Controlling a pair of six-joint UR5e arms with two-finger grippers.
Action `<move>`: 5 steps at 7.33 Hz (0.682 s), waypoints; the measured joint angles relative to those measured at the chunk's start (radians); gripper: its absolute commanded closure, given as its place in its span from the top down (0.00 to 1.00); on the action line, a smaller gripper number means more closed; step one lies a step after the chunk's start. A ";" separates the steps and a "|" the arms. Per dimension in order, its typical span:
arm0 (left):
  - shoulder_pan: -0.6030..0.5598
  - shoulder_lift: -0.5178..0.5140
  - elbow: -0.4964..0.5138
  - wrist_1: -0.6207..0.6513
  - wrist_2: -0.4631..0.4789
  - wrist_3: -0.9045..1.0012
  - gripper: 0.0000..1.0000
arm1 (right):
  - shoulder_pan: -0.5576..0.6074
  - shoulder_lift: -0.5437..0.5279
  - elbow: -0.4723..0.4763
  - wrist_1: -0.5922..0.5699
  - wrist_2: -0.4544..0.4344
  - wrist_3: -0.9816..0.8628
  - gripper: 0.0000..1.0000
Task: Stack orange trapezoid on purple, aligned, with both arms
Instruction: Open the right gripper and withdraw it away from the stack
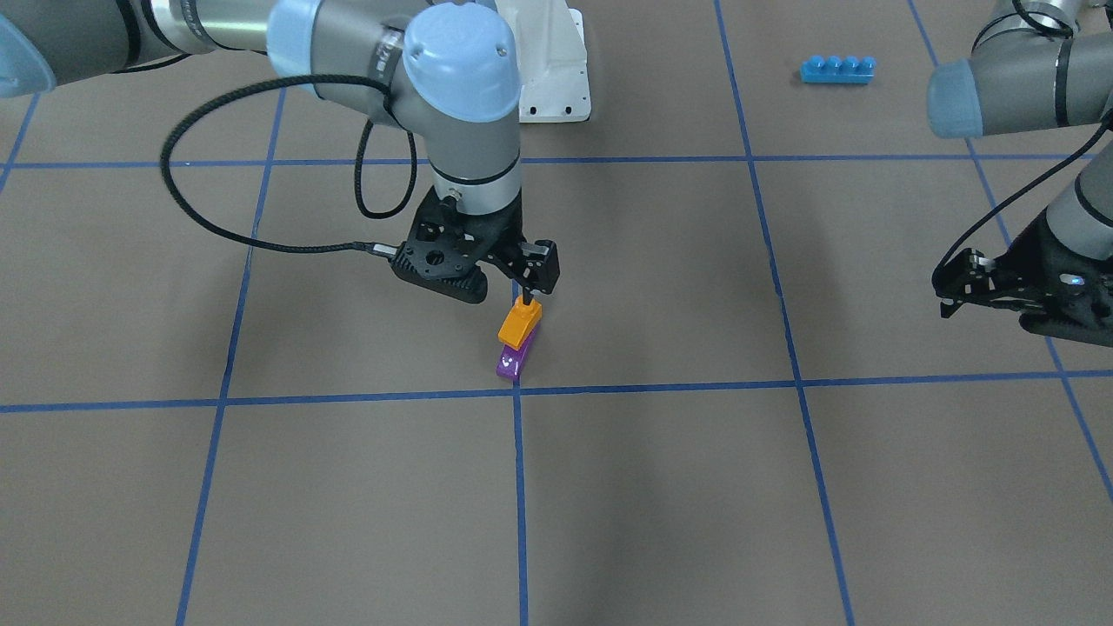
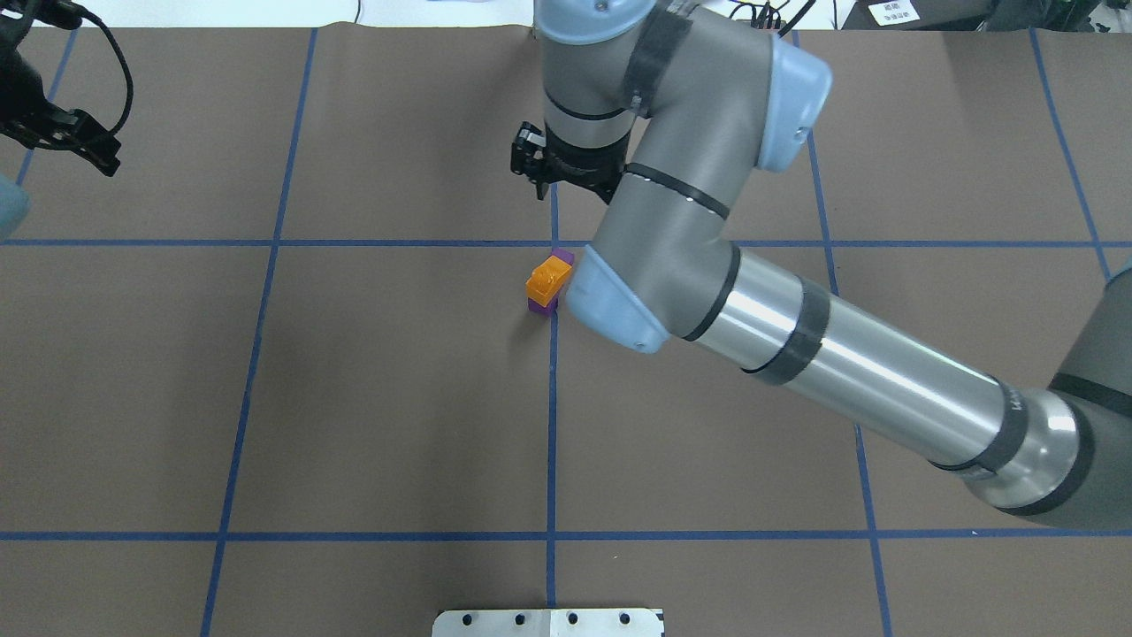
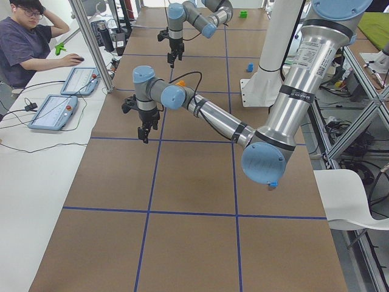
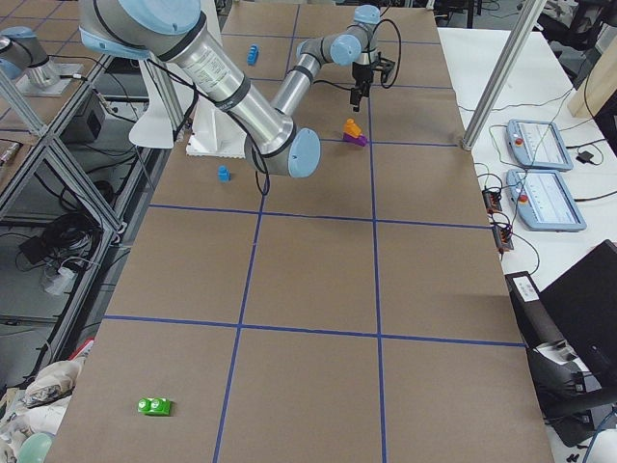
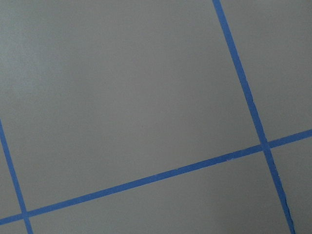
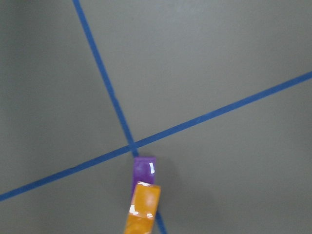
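Observation:
The orange trapezoid rests on the purple block near a crossing of blue tape lines. From overhead the orange one covers the middle of the purple one, which shows at both ends. The right wrist view shows orange over purple at its bottom edge. My right gripper hangs well above the stack, apparently open, and holds nothing; it also shows overhead. My left gripper is open and empty, far off at the table's side.
A long blue four-stud brick lies near the robot's base side. The white base plate is at the robot's edge. A small blue block and a green block lie far away. An operator sits beside the table.

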 measured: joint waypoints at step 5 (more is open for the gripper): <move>-0.264 0.143 0.061 -0.059 -0.004 0.376 1.00 | 0.341 -0.529 0.192 0.064 0.100 -0.762 1.00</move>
